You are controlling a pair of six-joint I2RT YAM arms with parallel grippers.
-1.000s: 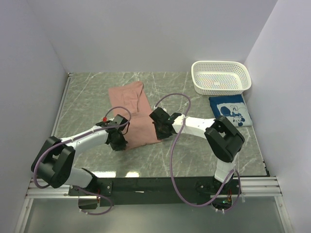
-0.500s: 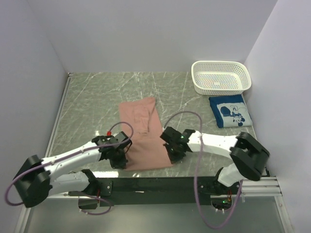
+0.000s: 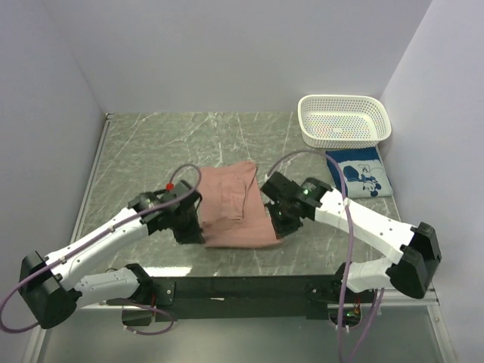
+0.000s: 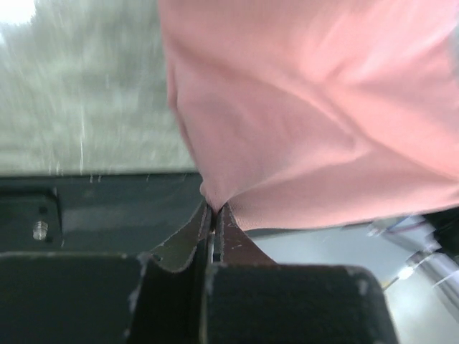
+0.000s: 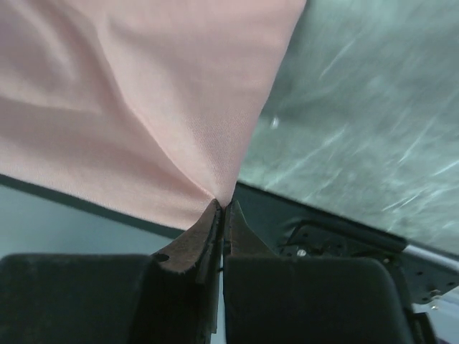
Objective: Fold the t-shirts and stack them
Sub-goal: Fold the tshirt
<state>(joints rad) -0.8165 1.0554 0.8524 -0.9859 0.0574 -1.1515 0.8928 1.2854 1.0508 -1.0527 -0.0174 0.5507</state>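
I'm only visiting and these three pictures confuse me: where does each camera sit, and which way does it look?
Top external: fixed above and behind the robot, looking down on the table; shows left arm, right arm, pink t-shirt, blue t-shirt, basket.
Left wrist: rides the left wrist, looking forward past the left gripper, shut on a pink t-shirt corner.
Right wrist: rides the right wrist, looking past the right gripper, shut on another corner.
Shared: both wrist views show the same pink t-shirt and table.

table [image 3: 151,151]: was greenish marble-look
blue tee [image 3: 359,172]: sat folded far right, just beside the basket [image 3: 344,121]
pink tee [image 3: 227,204]: was mid-table
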